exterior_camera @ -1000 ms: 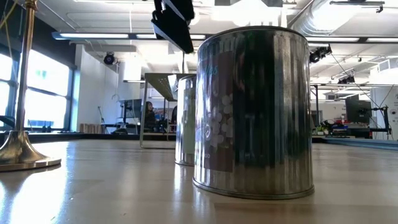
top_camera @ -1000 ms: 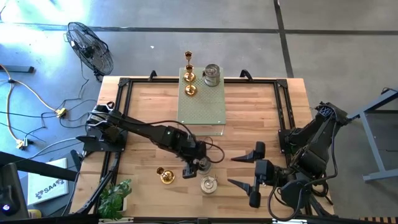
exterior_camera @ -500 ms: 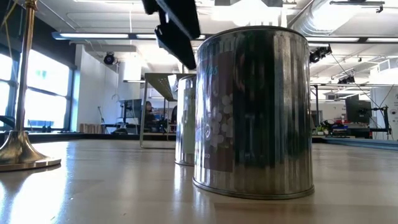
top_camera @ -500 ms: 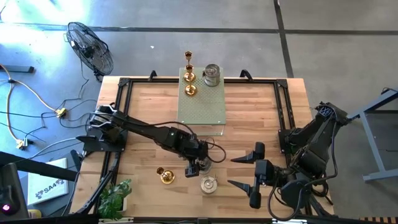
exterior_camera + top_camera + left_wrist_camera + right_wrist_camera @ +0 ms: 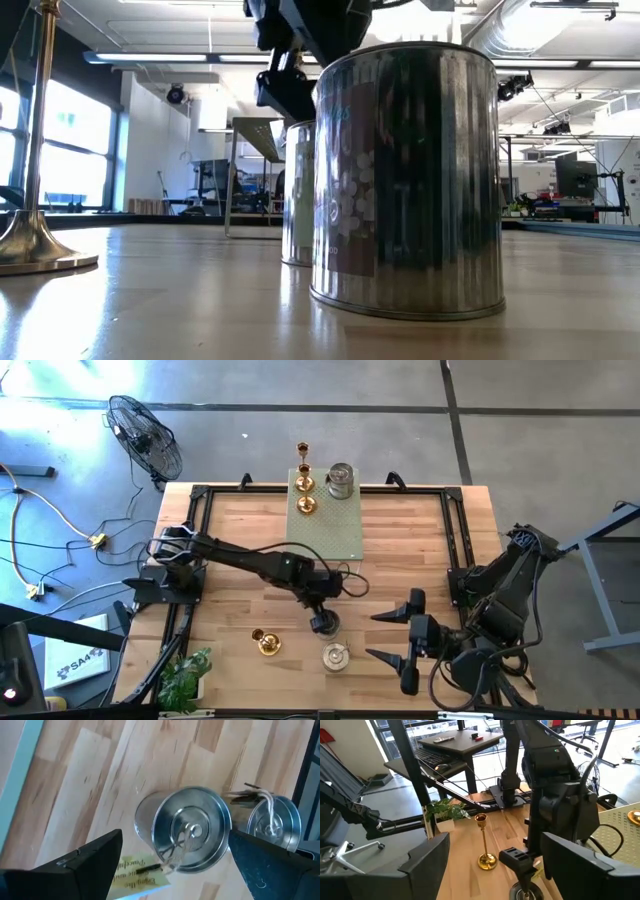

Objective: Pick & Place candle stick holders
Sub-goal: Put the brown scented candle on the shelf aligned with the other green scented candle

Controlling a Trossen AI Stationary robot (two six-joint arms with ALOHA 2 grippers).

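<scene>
My left gripper [image 5: 322, 614] is open and points down over a squat silver candle holder [image 5: 185, 835] that stands on the table; its fingers stand on either side of it, apart from it. In the low view this holder [image 5: 297, 190] stands below the gripper [image 5: 288, 92]. A second silver holder [image 5: 335, 656] stands nearer the front edge. One gold holder [image 5: 265, 642] stands at front left. Two gold holders [image 5: 305, 494] and a silver one [image 5: 341, 480] stand on the pale green box [image 5: 325, 535]. My right gripper [image 5: 372, 634] is open and empty at front right.
A black frame [image 5: 200, 495] runs around the tabletop. A small green plant [image 5: 185, 678] stands at the front left corner. The second silver holder [image 5: 275, 822] stands close beside the one between my left fingers. Bare wood lies between the box and the right arm.
My left gripper has moved toward the table's far and right side and turned, from beside the silver holder to over it. The holders have stayed where they were.
</scene>
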